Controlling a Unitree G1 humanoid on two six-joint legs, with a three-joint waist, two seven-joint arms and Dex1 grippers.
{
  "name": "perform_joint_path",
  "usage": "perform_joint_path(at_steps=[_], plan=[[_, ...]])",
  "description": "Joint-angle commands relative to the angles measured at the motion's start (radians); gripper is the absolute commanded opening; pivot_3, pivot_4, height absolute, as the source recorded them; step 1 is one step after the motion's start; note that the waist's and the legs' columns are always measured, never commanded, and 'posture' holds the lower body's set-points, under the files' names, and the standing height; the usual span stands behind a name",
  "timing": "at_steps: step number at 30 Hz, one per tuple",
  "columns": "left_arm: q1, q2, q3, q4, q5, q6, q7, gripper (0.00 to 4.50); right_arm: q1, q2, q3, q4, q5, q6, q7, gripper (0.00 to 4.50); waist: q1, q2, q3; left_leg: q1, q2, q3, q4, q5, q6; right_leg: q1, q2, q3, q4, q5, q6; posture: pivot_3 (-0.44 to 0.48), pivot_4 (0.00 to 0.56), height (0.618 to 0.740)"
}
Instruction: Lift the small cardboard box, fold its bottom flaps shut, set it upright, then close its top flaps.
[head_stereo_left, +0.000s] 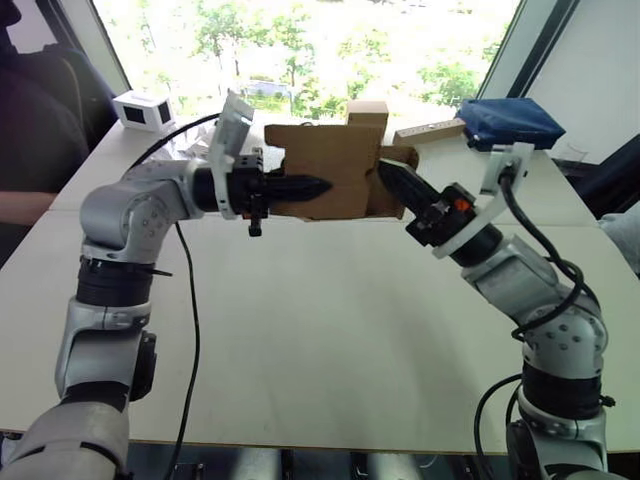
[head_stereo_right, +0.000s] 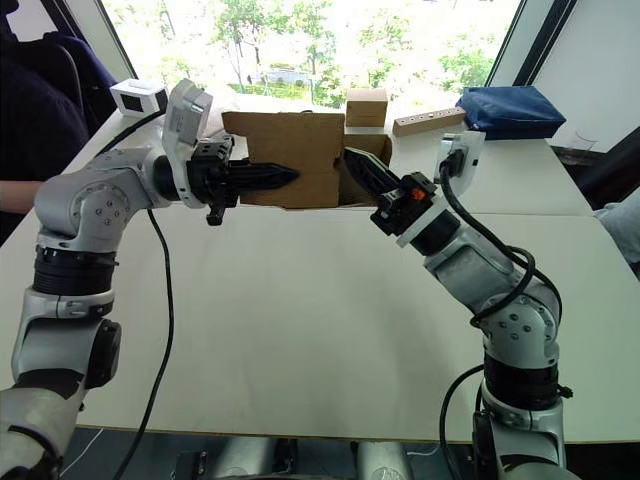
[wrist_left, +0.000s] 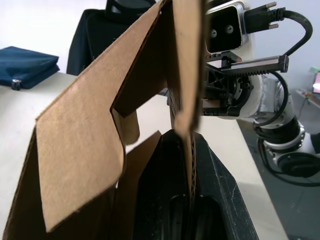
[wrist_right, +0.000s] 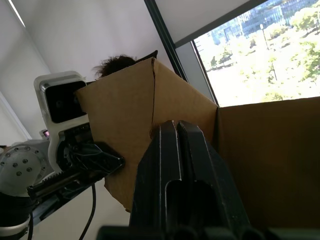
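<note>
The small cardboard box hangs in the air above the far part of the table, between both grippers. My left gripper is shut on one of its brown walls; the wall's edge runs between the fingers. Loose flaps stand open beside that wall, and I cannot tell whether they are top or bottom flaps. My right gripper is shut with nothing between its fingers. Its tips rest against the box's right end, at an inner corner of cardboard.
Behind the held box on the white table stand a cube-like brown box and a long tan block. A blue bag lies at the back right, a small white device at the back left. A person sits at the left edge.
</note>
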Motion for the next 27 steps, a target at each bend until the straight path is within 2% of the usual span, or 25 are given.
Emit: perform_joint_path(at_steps=[1,13,18,22,27], plan=[[0.003,0.014,-0.004,-0.077,-0.047,0.022,-0.039,0.00,-0.027,0.019,0.017,-0.023,0.005,-0.011,0.020,0.04,-0.006,0.000,0.000,0.000,0.000,0.000,0.000,0.000,0.000,0.000,0.000,0.000,0.000,0.000,0.000,0.000,0.150,0.740],[-0.001,0.006,-0.011,-0.003,-0.006,-0.016,-0.031,0.00,-0.012,0.010,0.020,-0.053,0.045,0.007,0.044,0.04,-0.011,0.000,0.000,0.000,0.000,0.000,0.000,0.000,0.000,0.000,0.000,0.000,0.000,0.000,0.000,0.000,0.150,0.740],[-0.014,-0.004,-0.008,0.042,0.018,-0.045,-0.017,0.00,0.008,-0.035,0.002,-0.071,0.062,0.021,0.070,0.04,-0.010,0.000,0.000,0.000,0.000,0.000,0.000,0.000,0.000,0.000,0.000,0.000,0.000,0.000,0.000,0.000,0.150,0.740],[-0.024,-0.001,-0.004,0.061,0.023,-0.054,-0.018,0.00,0.041,-0.112,-0.044,-0.092,0.086,0.041,0.090,0.04,-0.010,0.000,0.000,0.000,0.000,0.000,0.000,0.000,0.000,0.000,0.000,0.000,0.000,0.000,0.000,0.000,0.150,0.740],[-0.034,0.011,-0.004,0.081,0.030,-0.060,-0.033,0.00,0.190,-0.276,-0.155,-0.131,0.167,0.098,0.148,0.04,-0.005,0.000,0.000,0.000,0.000,-0.001,0.000,0.000,0.000,0.001,0.000,0.000,-0.001,0.000,0.000,0.000,0.150,0.740]])
